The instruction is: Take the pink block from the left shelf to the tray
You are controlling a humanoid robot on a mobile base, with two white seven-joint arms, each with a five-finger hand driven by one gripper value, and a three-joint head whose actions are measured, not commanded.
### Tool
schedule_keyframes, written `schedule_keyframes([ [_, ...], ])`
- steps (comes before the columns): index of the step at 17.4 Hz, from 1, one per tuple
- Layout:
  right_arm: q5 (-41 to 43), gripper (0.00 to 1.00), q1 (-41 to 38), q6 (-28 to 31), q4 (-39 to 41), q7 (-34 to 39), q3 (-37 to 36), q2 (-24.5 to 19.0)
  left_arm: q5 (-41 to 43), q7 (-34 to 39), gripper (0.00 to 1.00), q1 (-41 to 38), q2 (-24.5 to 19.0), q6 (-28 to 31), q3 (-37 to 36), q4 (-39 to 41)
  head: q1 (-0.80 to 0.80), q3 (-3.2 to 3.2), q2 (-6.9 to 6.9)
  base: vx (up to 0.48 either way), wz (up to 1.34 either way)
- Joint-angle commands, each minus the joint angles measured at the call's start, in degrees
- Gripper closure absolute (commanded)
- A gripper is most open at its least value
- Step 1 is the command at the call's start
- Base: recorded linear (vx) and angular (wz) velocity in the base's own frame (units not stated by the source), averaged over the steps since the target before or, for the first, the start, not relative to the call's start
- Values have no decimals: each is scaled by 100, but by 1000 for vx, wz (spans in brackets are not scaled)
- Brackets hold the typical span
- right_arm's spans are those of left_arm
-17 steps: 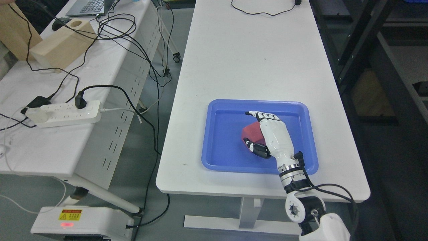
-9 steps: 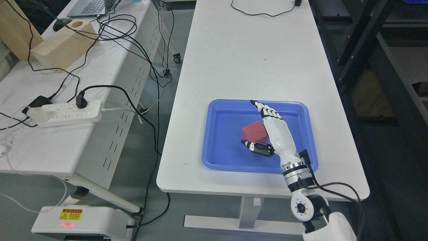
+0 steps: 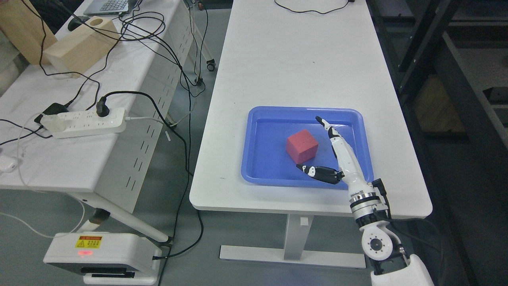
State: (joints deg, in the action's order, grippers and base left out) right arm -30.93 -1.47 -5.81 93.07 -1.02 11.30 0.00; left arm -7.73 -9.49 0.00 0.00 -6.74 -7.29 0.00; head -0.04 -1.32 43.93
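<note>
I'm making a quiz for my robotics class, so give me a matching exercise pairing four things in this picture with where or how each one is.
Things:
1. pink block
2. right hand
3. power strip
4. blue tray

States:
A. on the left-hand table, one black plug in it
B. open, beside the block
C. on the white table
D. resting inside the tray, not held

Pairs: 1-D, 2-B, 3-A, 4-C

label: yellow warning sticker [image 3: 89, 241] | on: white floor unit [image 3: 101, 258] | print: too small to read
</note>
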Motion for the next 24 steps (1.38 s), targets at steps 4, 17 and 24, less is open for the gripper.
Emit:
schedule_keyframes([
  [4, 3726, 1, -204, 63, 1, 102, -744, 100, 0, 0, 0, -114, -100, -3, 0, 100, 0, 0, 0, -147, -20],
  [17, 3972, 1, -239, 160, -17, 111, -779, 100, 0, 0, 0, -114, -100, -3, 0, 100, 0, 0, 0, -147, 7],
  [24, 3972, 0, -231, 160, -17, 111, -770, 100, 0, 0, 0, -114, -100, -3, 0, 100, 0, 0, 0, -94, -256],
])
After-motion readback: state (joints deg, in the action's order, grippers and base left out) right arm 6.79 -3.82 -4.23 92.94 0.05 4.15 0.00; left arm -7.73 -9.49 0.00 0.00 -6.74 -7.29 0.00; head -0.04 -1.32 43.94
